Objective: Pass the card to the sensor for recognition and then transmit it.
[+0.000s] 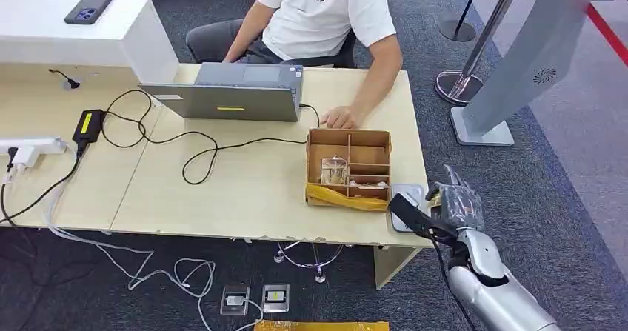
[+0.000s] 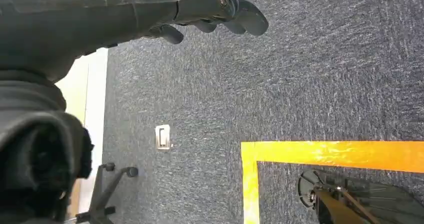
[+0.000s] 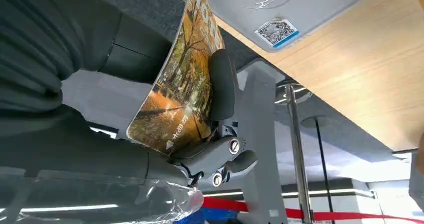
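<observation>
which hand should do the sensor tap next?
Right. The right hand already holds the card beside the grey sensor at the table corner. The left hand hangs over carpet, holding nothing.

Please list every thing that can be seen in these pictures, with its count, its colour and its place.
table: one, light wood, centre.
laptop: one, grey, far side of table.
cardboard box: one, brown, divided, table's right end.
sensor: one, grey, table's near right corner.
card: one, autumn picture, held in right hand, bent.
power adapter: one, black, left on table, black cable attached.
person: one, white shirt, seated behind table.
floor tape: yellow, on carpet.
right hand: grips card beside sensor.
left hand: dark, above carpet.
</observation>
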Robot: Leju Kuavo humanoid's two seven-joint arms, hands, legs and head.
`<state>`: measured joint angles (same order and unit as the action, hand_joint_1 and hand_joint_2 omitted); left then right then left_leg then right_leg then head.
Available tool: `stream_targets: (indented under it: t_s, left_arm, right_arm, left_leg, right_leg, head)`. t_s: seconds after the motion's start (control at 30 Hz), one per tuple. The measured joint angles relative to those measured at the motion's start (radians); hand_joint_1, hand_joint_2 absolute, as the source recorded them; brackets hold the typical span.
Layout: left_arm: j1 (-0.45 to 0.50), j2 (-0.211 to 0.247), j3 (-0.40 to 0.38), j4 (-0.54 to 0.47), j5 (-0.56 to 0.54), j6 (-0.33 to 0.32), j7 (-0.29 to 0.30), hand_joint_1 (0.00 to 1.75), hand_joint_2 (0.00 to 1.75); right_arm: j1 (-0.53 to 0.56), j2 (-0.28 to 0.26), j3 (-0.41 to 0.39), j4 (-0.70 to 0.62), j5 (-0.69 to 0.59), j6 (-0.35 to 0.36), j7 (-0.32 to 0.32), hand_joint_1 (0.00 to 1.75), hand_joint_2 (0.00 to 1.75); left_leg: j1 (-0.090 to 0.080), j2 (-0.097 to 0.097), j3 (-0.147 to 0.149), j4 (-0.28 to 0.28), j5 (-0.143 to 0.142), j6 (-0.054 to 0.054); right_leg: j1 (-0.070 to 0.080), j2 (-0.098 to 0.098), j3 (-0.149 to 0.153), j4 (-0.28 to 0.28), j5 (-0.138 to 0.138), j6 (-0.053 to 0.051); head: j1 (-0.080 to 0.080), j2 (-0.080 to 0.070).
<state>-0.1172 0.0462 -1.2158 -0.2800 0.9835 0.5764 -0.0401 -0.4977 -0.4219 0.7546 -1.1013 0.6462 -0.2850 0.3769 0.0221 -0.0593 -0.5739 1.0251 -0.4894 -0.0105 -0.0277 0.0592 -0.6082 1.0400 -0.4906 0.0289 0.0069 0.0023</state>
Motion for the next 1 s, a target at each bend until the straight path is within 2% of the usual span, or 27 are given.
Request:
stream_targets:
  t_s: [0.63,1.0]
  left_arm:
    - [0.000,0.000,0.000,0.000,-0.010,-0.002,0.009,0.00,0.00]
    - [0.000,0.000,0.000,0.000,-0.008,-0.002,0.010,0.00,0.00]
  right_arm:
    - [0.022,0.004,-0.001,0.020,0.009,-0.020,-0.016,1.75,1.75]
    - [0.018,0.026,-0.002,0.019,0.054,-0.108,-0.057,1.75,1.75]
  left_leg:
    - [0.000,0.000,0.000,0.000,0.000,0.000]
    - [0.000,0.000,0.000,0.000,0.000,0.000]
  right_leg:
    - [0.000,0.000,0.000,0.000,0.000,0.000]
    - [0.000,0.000,0.000,0.000,0.000,0.000]
  head:
    - [0.000,0.000]
    - [0.000,0.000]
